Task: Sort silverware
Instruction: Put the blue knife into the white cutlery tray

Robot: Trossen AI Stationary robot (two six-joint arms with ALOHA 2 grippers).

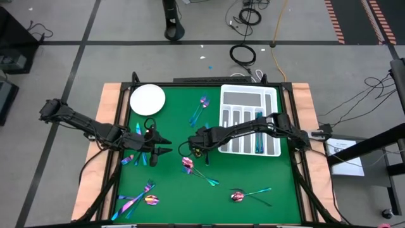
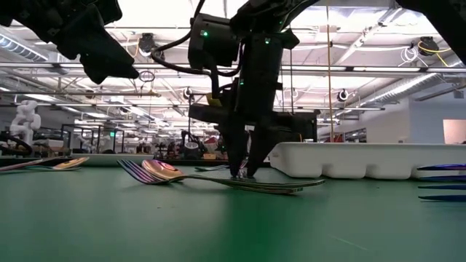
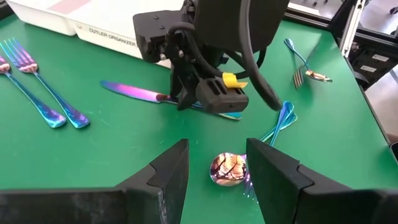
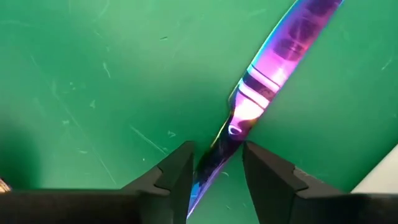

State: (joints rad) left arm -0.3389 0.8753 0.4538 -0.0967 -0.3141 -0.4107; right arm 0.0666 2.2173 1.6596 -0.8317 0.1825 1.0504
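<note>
An iridescent knife [image 4: 273, 68] lies flat on the green mat [image 1: 171, 183] near the table's middle, its blade [image 3: 134, 92] pointing toward the far side. My right gripper [image 4: 217, 162] points steeply down over it, open. Its fingertips are at mat level [image 2: 244, 173], one on each side of the knife just behind the blade. My left gripper [image 3: 217, 165] hangs open above the mat, left of the middle [image 1: 166, 147], holding nothing. A pink spoon [image 3: 229, 169] lies on the mat beyond its fingers. My right gripper comes from above with a finger on each side of the knife's handle [image 4: 239, 118], lying across it. One fingertip [image 4: 183, 171] is right at the knife's edge; I cannot tell whether it touches. The knife lies flat on the mat.
More silverware lies scattered: two forks at the far middle, forks [image 1: 136, 199] near left, a spoon [image 1: 238, 196] near right, pieces [image 1: 136, 157] under the left arm. A round white plate [image 1: 147, 99] sits far left. The tray holds teal pieces [image 1: 259, 142].
</note>
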